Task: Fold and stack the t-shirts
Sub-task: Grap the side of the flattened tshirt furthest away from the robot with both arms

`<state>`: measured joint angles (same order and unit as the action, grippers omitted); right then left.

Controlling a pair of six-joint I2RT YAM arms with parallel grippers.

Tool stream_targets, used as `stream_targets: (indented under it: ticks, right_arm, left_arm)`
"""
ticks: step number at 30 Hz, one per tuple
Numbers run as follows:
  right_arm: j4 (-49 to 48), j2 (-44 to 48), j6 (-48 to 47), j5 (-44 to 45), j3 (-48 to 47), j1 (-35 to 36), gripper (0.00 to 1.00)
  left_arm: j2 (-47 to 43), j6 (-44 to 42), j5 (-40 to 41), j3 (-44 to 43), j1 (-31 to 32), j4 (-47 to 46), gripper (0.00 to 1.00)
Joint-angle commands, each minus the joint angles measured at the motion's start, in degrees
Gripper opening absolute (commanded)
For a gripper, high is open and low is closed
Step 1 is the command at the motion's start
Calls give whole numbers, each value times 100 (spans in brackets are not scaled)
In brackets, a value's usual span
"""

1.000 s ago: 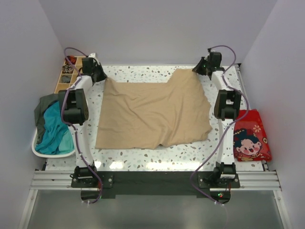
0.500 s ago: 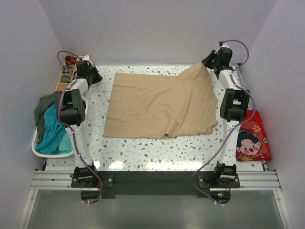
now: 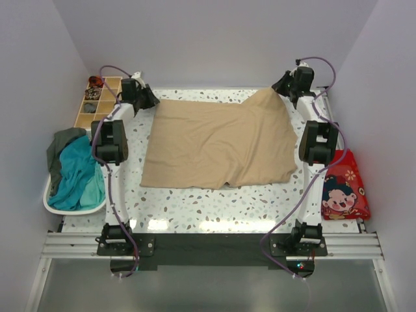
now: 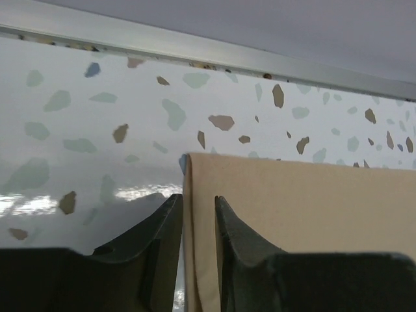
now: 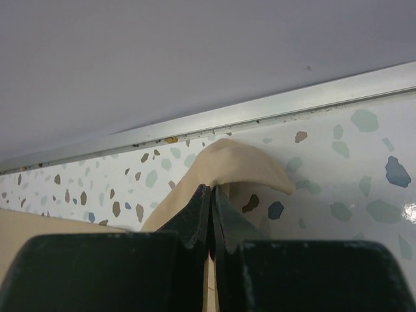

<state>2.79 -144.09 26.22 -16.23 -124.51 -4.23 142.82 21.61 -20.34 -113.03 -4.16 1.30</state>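
Between the grippers, a large sandy-beige t-shirt (image 3: 218, 143), spread open on the tabletop (image 3: 195, 208), softly wrinkled, near hem wavy. Far right corner pinched and lifted into a small peak by the closed right gripper (image 3: 281, 86). Far left corner flat, its edge running between the slightly parted jaws of the left gripper (image 3: 151, 101). Well to the left of the left gripper and nearer the bases, a crumpled teal t-shirt (image 3: 77, 172), heaped with a dark grey-green t-shirt (image 3: 62, 143) draped along its outer side.
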Motion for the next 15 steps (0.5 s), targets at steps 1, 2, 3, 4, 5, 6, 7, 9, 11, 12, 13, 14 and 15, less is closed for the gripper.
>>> stream_targets:
  ticks: [1, 2, 3, 4, 5, 6, 7, 9, 11, 12, 13, 14, 15]
  right_arm:
    - [-112, 30, 41, -170, 5, 45, 0]
    - [-86, 30, 41, -179, -12, 36, 0]
    - [-77, 22, 50, -179, -21, 45, 0]
    - [-77, 21, 41, -188, -30, 54, 0]
    - [-77, 13, 41, -205, -21, 54, 0]
    - [-68, 13, 41, -223, -30, 54, 0]
    - [-68, 4, 41, -232, -30, 54, 0]
    - [-68, 4, 50, -267, -30, 62, 0]
    - [-42, -5, 50, -276, -30, 63, 0]
    - [-50, -14, 50, -284, -30, 63, 0]
    - [-50, -31, 59, -310, -38, 63, 0]
    - [-50, -31, 59, -328, -47, 63, 0]
    - [-33, -66, 59, -337, -47, 63, 0]
  left_arm:
    - [210, -244, -23, -439, 302, 283, 34]
    - [237, -253, 3, -456, 328, 292, 35]
    - [255, -279, 64, -465, 346, 309, 36]
    - [281, -323, 74, -483, 372, 327, 37]
    - [298, -332, 91, -483, 372, 344, 38]
    - [316, -350, 135, -552, 372, 397, 39]
    - [308, -385, 222, -562, 372, 423, 39]
    - [255, -464, 528, -544, 372, 458, 42]
    - [193, -605, 706, -527, 530, 485, 45]
    - [184, -640, 820, -553, 548, 511, 46]
    - [210, -666, 873, -597, 574, 572, 46]
    - [228, -675, 917, -632, 583, 590, 47]
    - [246, -693, 1013, -711, 601, 643, 47]
